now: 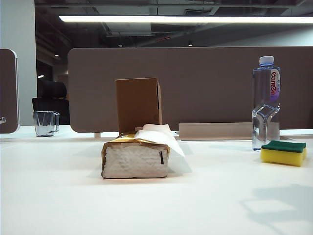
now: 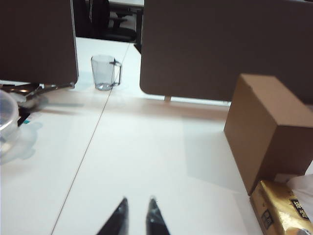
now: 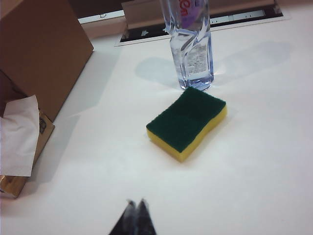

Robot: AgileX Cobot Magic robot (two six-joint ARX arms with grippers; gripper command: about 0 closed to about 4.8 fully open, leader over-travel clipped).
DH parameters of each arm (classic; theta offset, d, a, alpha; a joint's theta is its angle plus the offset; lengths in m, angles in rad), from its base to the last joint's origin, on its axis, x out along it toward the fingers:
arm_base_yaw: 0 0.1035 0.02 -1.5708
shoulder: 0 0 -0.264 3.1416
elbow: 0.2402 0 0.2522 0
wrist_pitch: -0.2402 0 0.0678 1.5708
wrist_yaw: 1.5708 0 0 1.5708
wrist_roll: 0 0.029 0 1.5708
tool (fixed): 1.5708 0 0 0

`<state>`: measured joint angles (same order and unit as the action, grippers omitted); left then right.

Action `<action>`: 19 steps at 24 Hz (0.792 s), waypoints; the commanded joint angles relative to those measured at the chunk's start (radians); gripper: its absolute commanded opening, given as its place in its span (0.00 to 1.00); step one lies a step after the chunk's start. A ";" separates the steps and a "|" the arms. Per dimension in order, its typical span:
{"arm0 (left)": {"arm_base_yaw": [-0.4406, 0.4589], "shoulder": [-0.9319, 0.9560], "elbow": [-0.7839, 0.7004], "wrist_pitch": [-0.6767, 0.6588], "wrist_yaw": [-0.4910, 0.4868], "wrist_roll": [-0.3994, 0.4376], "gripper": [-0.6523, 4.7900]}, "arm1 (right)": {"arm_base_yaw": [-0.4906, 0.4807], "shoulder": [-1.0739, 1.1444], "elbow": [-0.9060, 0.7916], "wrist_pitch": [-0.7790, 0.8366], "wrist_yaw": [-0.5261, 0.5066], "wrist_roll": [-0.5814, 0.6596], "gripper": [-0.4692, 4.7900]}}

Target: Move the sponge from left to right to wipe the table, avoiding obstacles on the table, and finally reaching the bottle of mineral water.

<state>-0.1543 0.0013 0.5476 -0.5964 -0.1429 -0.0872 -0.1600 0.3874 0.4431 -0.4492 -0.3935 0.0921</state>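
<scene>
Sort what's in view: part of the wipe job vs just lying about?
Job: sponge, green side up, beside the water bottle; tissue pack and cardboard box as obstacles; table; left gripper, narrowly open; right gripper, shut.

Lying about: glass mug, desk partition, clear plastic lid.

We note an open-plan office: brown desk partitions (image 1: 195,88), black swivel chair (image 1: 51,100), ceiling strip light (image 1: 186,19), white table (image 1: 156,200).
</scene>
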 commanded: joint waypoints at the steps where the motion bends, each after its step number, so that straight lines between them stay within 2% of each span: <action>1: 0.000 0.002 -0.014 0.014 0.007 0.001 0.21 | 0.001 -0.053 -0.054 0.074 -0.001 0.013 0.07; 4: 0.000 0.002 -0.035 0.019 0.012 0.002 0.18 | 0.001 -0.106 -0.108 0.113 0.022 0.042 0.07; 8: 0.000 0.002 -0.108 0.107 0.021 0.001 0.14 | 0.000 -0.178 -0.167 0.121 0.094 0.043 0.07; 9: 0.000 0.002 -0.133 0.140 0.037 0.001 0.11 | 0.001 -0.198 -0.184 0.124 0.106 0.043 0.07; 14: 0.000 0.002 -0.242 0.278 0.133 0.002 0.11 | 0.001 -0.268 -0.257 0.156 0.102 0.043 0.07; 19: 0.000 0.001 -0.322 0.326 0.187 0.005 0.11 | 0.001 -0.314 -0.312 0.164 0.098 0.042 0.07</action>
<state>-0.1543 0.0013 0.2371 -0.2878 0.0223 -0.0841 -0.1596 0.0814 0.1375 -0.3023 -0.2913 0.1333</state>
